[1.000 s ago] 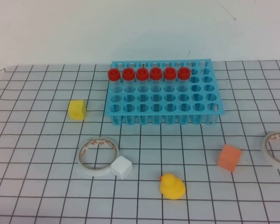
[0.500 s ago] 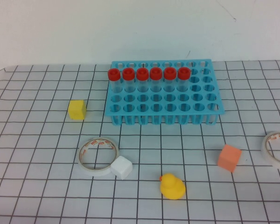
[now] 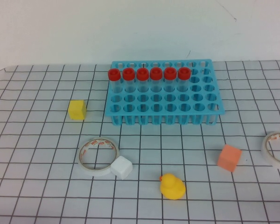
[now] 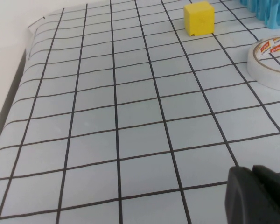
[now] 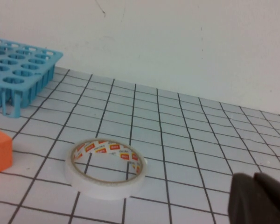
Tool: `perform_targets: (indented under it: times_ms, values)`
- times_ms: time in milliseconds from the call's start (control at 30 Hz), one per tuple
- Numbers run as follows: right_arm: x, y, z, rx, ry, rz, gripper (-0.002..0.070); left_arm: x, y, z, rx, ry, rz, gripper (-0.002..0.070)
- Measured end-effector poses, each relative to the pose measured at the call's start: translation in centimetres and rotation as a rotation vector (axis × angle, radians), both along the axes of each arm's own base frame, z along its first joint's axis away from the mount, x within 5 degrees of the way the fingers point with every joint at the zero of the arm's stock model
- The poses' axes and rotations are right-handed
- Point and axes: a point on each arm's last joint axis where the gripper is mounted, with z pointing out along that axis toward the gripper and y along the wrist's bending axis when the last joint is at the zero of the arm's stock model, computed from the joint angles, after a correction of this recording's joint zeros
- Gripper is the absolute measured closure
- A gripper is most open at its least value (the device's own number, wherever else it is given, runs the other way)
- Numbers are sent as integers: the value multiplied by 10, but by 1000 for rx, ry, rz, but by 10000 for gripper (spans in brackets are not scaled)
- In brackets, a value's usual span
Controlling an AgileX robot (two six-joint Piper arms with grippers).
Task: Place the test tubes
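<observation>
Nothing has shifted over the last second, every piece sits where it was. I see the six red-capped test tubes (image 3: 150, 74) standing upright in one line across the rear part of the blue rack (image 3: 163, 106), filling six holes in a row from its left end. The rack sits at the back middle of the gridded table (image 3: 37, 140). Moving out: a yellow cube (image 3: 77, 109) lies left of the rack, apart from it. Nearer to me, a tape roll (image 3: 94, 171) lies flat with a white cube (image 3: 121, 167) touching its right edge. A rubber duck (image 3: 171, 186) sits at the front centre, an orange cube (image 3: 229, 157) right of it, and a second tape roll (image 3: 267, 148) at the right edge. My left gripper (image 4: 253, 179) hangs low over bare grid on the left side, fingers clenched on nothing. My right gripper (image 5: 254, 184) sits near the second tape roll, fingers clenched too, empty.
</observation>
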Motion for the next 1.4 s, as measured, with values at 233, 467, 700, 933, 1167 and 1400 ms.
perform_targets:
  times_ms: [233,467,700,933,1167,1400]
  values:
    - [0,1,-1,14,15,-9,678,0,0,0,0,0,0,676]
    - [-2,-1,-14,28,154,-37,678,0,0,0,0,0,0,676]
    - [-5,-1,-22,119,252,-57,678,0,0,0,-2,0,1,676]
    - [-5,-1,-22,165,262,-67,678,0,0,0,-2,0,1,676]
    - [-5,0,-23,171,273,-59,678,0,0,0,-2,0,1,676]
    - [-6,3,-23,177,286,2,678,0,0,0,-2,0,1,676]
